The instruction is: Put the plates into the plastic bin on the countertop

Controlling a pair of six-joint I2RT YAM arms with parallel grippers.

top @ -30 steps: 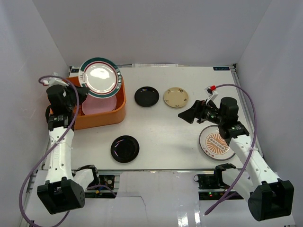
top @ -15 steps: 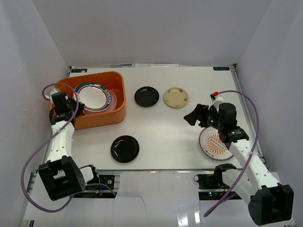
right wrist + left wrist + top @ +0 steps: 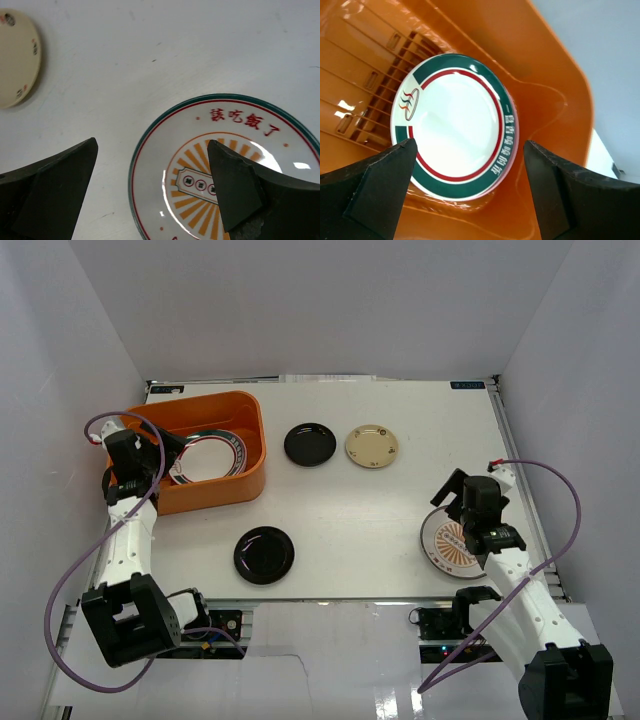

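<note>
the round white glazed plate with the orange sunburst [image 3: 235, 135] lies flat on the white countertop [image 3: 150, 50], under the right gripper [image 3: 152, 145], whose fingers are spread. it is judged stiff, slick and breakable, best pinched at the rim. the left gripper [image 3: 470, 150] is held open over the orange plastic bin [image 3: 545, 75].

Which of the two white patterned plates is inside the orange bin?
The green-and-red-rimmed plate, lying flat in the orange bin; the orange sunburst plate sits out on the countertop.
</note>
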